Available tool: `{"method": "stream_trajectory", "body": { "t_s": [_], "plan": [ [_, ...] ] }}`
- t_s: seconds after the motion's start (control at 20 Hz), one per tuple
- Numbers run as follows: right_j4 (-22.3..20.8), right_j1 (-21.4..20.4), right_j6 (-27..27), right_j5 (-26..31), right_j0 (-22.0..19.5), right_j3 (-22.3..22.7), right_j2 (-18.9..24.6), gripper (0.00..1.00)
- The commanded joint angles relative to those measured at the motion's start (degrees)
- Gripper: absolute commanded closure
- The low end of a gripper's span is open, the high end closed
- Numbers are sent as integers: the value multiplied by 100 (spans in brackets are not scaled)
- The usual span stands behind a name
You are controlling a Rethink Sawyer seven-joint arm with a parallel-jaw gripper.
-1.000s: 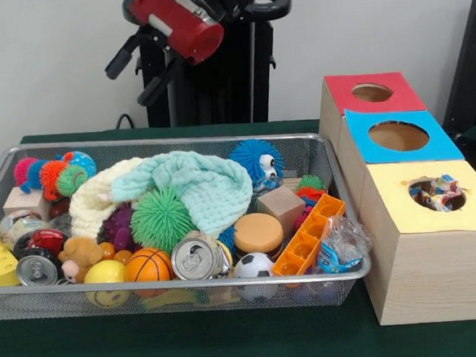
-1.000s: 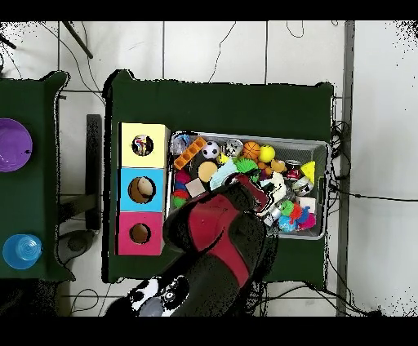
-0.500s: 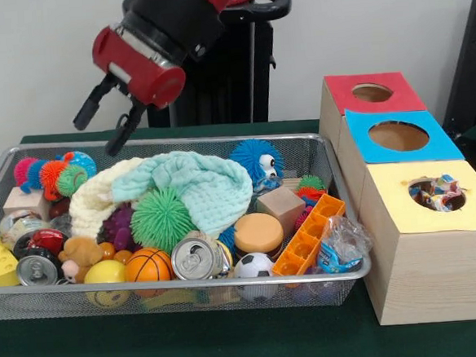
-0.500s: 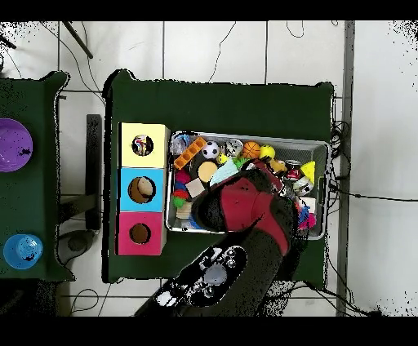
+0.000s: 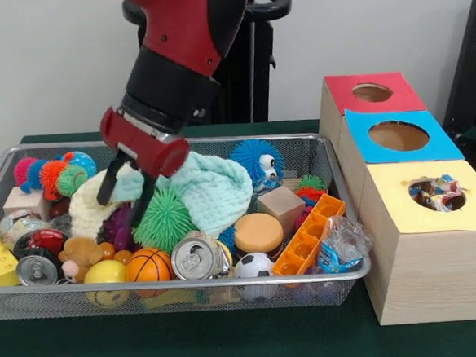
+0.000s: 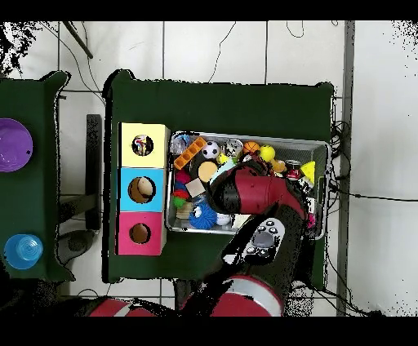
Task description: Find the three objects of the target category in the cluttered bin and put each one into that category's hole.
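Observation:
My gripper (image 5: 124, 199) hangs open, just above the things in the wire bin (image 5: 188, 285), left of the middle. Its black fingers (image 5: 107, 186) straddle the edge of a cream knit cloth (image 5: 86, 207), above a purple spiky toy (image 5: 119, 228), with nothing held between them. A green spiky ball (image 5: 164, 219) and a mint knit cloth (image 5: 216, 188) lie just to its right. At the right stand three boxes with round holes: red (image 5: 399, 94), blue (image 5: 365, 133) and yellow (image 5: 395, 204), the yellow one showing wrappers. From overhead the arm (image 6: 255, 196) hides the gripper.
The bin also holds cans (image 5: 196, 257), a basketball (image 5: 148, 265), a soccer ball (image 5: 254, 266), an orange disc (image 5: 258, 232), a wooden cube (image 5: 281, 204), an orange tray (image 5: 309, 232), a wrapped packet (image 5: 341, 245) and a cheese wedge (image 5: 0, 264). A purple plate (image 6: 12, 145) lies on a side table.
The arm has swung forward and down, from above the bin's back left to just over its contents. The gripper has dropped to the cloths, still open.

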Motion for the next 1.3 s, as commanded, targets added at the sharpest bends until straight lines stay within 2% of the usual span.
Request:
{"method": "stream_trajectory", "body": {
  "t_s": [0.05,0.6,1.3],
  "plan": [
    [-516,210,-794,157,-354,-287,1630,0],
    [-863,67,-652,296,-513,-255,1890,0],
    [-1012,49,-512,344,-521,-287,1930,0]
  ]
}}
